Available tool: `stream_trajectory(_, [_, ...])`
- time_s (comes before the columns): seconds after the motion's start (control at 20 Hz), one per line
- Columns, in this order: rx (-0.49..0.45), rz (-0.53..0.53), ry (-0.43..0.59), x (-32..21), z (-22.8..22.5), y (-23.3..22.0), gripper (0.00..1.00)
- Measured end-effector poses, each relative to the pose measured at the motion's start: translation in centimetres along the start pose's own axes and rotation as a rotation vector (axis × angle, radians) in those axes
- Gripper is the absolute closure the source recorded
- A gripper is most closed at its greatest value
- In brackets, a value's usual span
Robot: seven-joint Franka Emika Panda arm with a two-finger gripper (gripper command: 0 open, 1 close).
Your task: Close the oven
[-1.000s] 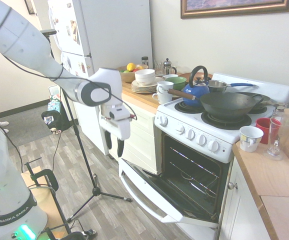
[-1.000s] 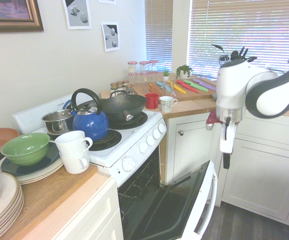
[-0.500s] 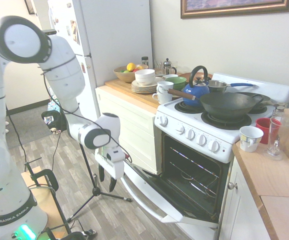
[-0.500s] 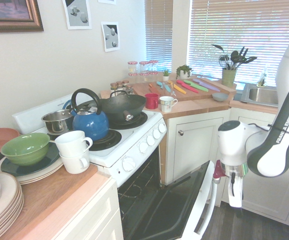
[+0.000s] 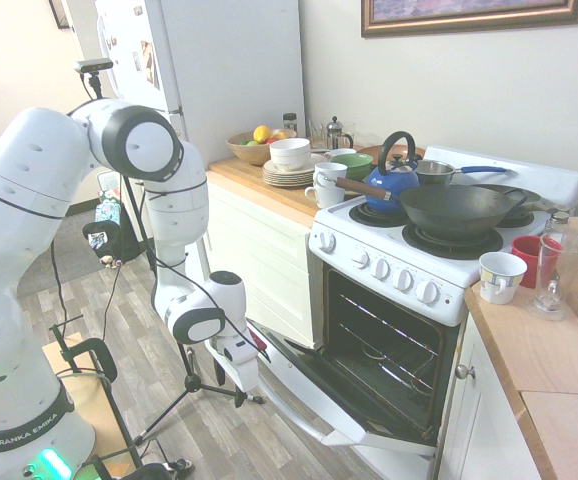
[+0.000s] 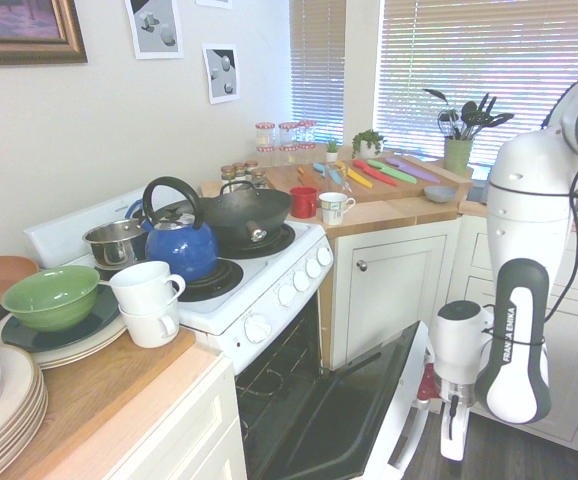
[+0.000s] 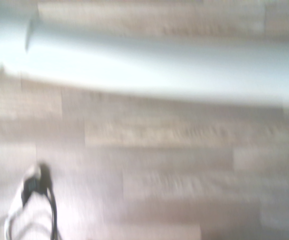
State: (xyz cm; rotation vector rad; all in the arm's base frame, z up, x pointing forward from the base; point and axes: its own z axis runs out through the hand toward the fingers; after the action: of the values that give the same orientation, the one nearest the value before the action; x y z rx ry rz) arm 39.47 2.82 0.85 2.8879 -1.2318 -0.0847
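The oven (image 5: 409, 290) is a white range with its door (image 5: 319, 385) hanging partly open, at a slant, and wire racks showing inside. The door's white bar handle (image 5: 274, 400) runs along its outer edge. My gripper (image 5: 248, 384) hangs low, pointing down, right beside the near end of that handle, just above the wood floor. From the other side, the gripper (image 6: 451, 448) sits just outside the door's edge (image 6: 409, 420). In the wrist view a blurred white bar (image 7: 159, 75) crosses above floorboards.
A blue kettle (image 5: 393, 178), a black wok (image 5: 459, 208) and a small pot sit on the burners. White cabinets (image 5: 259, 265) flank the range, and a white fridge (image 5: 219, 70) stands beyond. Cups, bowls and plates fill the counters.
The arm has folded downward, and my gripper has dropped from counter height to the level of the open door's handle and moved in close to it. The door has not moved.
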Motion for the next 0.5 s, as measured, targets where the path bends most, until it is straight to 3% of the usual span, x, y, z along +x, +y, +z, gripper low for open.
stream_trajectory(0.25, [0.097, -0.001, 0.092, 1.8, 1.8, -2.7, 0.00])
stream_trajectory(0.5, [0.159, 0.003, 0.130, 3.0, 0.1, -6.9, 0.00])
